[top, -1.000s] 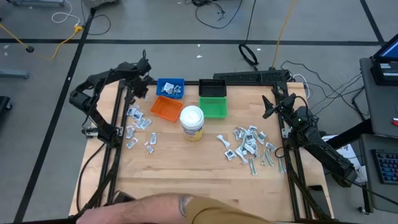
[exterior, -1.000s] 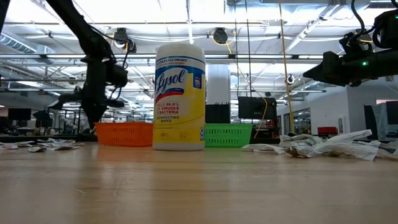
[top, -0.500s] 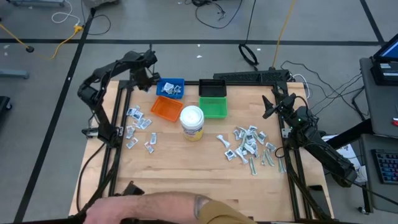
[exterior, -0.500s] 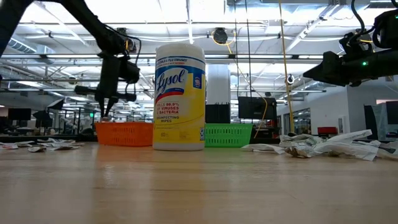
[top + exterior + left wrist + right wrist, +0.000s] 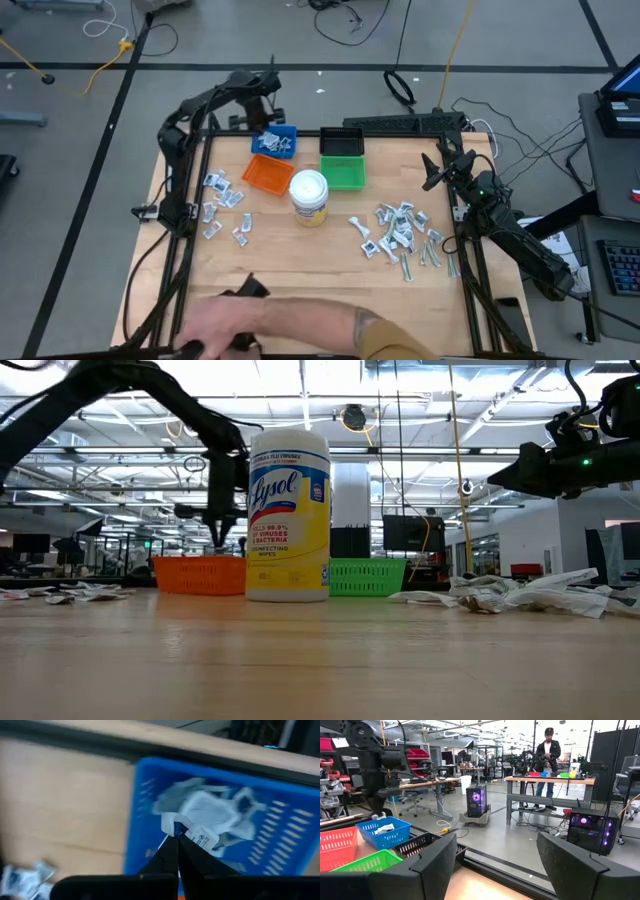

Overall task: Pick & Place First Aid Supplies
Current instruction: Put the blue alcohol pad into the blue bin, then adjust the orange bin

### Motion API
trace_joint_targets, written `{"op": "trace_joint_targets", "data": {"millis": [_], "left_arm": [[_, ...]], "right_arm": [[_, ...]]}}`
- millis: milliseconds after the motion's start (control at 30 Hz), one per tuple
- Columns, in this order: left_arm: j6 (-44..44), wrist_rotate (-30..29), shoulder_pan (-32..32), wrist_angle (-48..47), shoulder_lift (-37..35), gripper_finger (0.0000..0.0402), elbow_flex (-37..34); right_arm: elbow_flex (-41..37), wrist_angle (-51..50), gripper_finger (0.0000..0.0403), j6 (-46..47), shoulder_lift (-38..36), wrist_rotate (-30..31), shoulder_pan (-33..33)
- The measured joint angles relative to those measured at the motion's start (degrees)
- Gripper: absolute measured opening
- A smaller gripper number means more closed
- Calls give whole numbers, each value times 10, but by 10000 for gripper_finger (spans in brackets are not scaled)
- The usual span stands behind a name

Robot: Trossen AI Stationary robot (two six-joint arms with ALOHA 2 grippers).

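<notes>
The left claw point(image 5: 176, 834) is pinched tight on one small white packet point(image 5: 192, 836) and holds it over the blue bin point(image 5: 274, 140), where a few packets already lie. The right claw point(image 5: 432, 170) waits wide open and empty by the counter's point(image 5: 300, 270) edge. Two piles of packets point(image 5: 400, 236) are still on the counter, so I think most of the job is left.

The left arm is being stretched over the table's far edge, its left gripper point(image 5: 266, 88) pointed downward with fingers point(image 5: 170, 852) pinched together on a small white packet point(image 5: 172, 822). The right gripper point(image 5: 430, 172) is being held raised at the table's right side, fingers point(image 5: 432, 862) parted.
</notes>
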Motion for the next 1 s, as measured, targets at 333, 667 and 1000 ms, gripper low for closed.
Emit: {"op": "trace_joint_targets", "data": {"millis": [333,667,1000], "left_arm": [[-8,17,-22,0,29,58,28],[59,35,-40,-11,-5,230,28],[101,47,-124,-38,-105,260,-92]], "right_arm": [[0,0,271,0,0,0,0],[0,0,271,0,0,0,0],[0,0,270,0,0,0,0]]}}
